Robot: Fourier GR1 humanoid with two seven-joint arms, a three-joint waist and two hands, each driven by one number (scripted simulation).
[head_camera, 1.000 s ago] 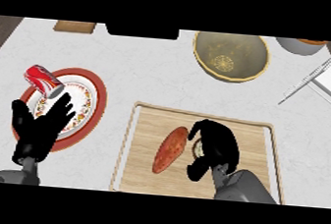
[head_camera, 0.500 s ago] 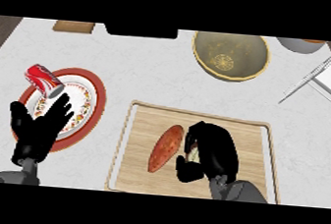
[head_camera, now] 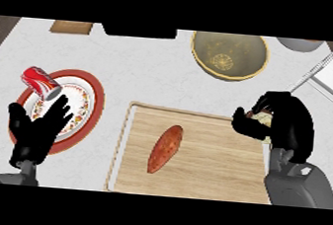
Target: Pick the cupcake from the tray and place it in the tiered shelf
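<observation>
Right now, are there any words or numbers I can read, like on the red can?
No text can be read.
On the red can: any print is too blurred to read.
On the plate: a coloured rim pattern, no words.
In the bowl: a pattern, no letters.
On the cupcake in the right hand: mostly hidden, no text shows.

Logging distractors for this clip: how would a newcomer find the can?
Start at the wooden tray in the middle. Left of it sits a red-rimmed plate. The can lies on its side at that plate's upper left edge; it is the only red cylinder, with a silver end.
</observation>
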